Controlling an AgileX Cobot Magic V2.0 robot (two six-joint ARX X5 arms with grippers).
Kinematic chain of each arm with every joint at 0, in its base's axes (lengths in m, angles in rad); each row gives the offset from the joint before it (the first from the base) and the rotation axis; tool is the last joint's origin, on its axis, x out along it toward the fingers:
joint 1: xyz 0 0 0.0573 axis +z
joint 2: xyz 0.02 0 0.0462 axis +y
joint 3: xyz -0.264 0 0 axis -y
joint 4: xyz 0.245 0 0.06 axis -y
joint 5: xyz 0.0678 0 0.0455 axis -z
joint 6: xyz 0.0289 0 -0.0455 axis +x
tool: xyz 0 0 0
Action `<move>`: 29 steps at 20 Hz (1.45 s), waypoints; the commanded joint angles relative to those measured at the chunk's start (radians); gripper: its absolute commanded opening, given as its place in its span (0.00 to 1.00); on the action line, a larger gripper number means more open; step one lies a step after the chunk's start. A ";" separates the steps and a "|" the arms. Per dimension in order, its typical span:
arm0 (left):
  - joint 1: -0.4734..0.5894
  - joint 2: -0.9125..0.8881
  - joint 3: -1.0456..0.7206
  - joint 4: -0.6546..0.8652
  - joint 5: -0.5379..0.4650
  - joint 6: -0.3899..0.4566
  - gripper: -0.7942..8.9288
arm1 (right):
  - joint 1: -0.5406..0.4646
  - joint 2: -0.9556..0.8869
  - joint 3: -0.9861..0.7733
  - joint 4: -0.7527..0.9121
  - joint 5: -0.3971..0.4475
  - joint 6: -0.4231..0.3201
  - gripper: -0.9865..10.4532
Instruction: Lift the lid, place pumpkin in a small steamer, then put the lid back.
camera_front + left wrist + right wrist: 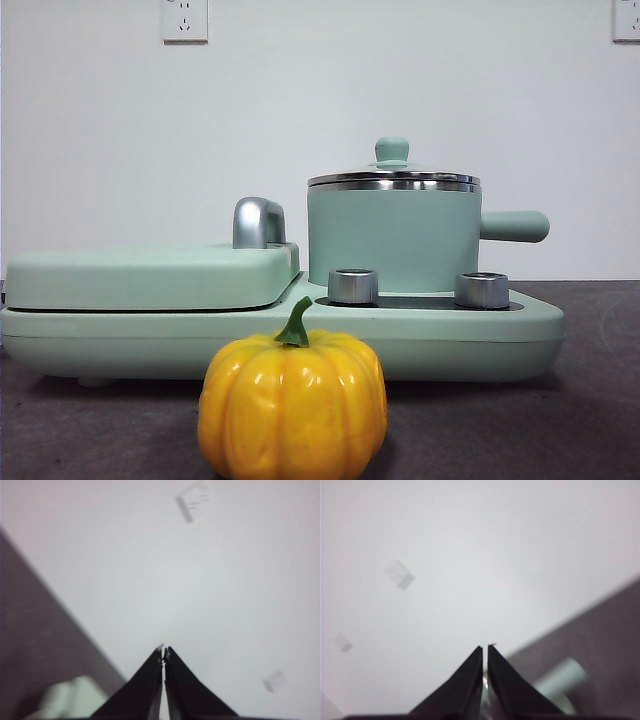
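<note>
The yellow-orange pumpkin (292,402) with a green stem stands on the dark table at the near middle. Behind it, the small mint-green steamer (393,240) stands on the right side of the cooker base (470,335), with its side handle (514,226) pointing right. The glass lid (393,178) with its mint knob (391,150) sits on the pot. My left gripper (163,650) is shut and empty, raised and facing the white wall. My right gripper (485,648) is shut and empty; the blurred pot handle (560,677) shows below it. Neither arm shows in the front view.
A wide flat mint-green griddle cover (150,275) with a chrome handle (258,222) fills the cooker's left side. Two steel control knobs (352,285) (481,290) stand in front of the pot. A white wall with sockets (184,20) stands behind.
</note>
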 commanded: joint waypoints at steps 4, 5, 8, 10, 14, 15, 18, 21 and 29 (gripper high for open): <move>0.000 0.039 0.206 -0.158 0.097 0.156 0.09 | 0.000 0.051 0.198 -0.106 -0.023 -0.086 0.10; 0.000 0.053 0.251 -0.209 0.100 0.203 0.09 | 0.000 0.071 0.236 -0.131 -0.029 -0.124 0.10; 0.000 0.111 0.382 -0.335 0.100 0.365 0.09 | 0.000 0.136 0.343 -0.197 -0.048 -0.251 0.10; 0.000 0.157 0.460 -0.390 0.101 0.483 0.09 | 0.000 0.187 0.407 -0.238 -0.065 -0.336 0.10; 0.000 0.257 0.593 -0.477 0.130 0.685 0.09 | 0.000 0.292 0.525 -0.351 -0.084 -0.505 0.10; 0.000 0.284 0.621 -0.496 0.151 0.725 0.09 | 0.000 0.319 0.551 -0.381 -0.089 -0.549 0.10; 0.000 0.363 0.685 -0.555 0.221 0.806 0.09 | 0.000 0.391 0.616 -0.459 -0.117 -0.657 0.10; 0.000 0.443 0.731 -0.606 0.299 0.857 0.09 | 0.001 0.454 0.666 -0.532 -0.139 -0.755 0.10; -0.026 0.635 0.811 -0.713 0.429 1.081 0.09 | 0.094 0.557 0.698 -0.669 -0.110 -0.985 0.10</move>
